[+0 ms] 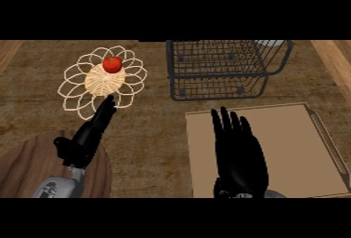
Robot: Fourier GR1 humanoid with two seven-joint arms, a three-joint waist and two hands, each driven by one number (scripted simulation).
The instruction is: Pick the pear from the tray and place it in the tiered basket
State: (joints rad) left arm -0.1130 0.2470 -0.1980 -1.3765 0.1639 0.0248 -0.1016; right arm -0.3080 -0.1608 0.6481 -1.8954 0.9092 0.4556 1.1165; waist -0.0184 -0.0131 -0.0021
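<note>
The robot's right hand, glossy black and flat, lies with its fingers straight and slightly spread over the plain tan rectangular tray, whose surface looks matte like cardboard, with a thin raised rim along its right edge; the hand holds nothing, and no pear can be seen on the bare part of the tray, so whether one lies hidden under the palm cannot be told. At twelve o'clock from this hand stands the dark wire tiered basket, a grid of thin metal rods with rounded corners. At nine o'clock, the left hand stretches its straight fingers toward one o'clock, empty, its fingertips just at the lower edge of a pale looped-wire bowl with a woven straw centre. A small round red fruit sits at the bowl's upper part. Under the left forearm lies a round dark wooden board. All rests on a rough, brown, grained counter.
</note>
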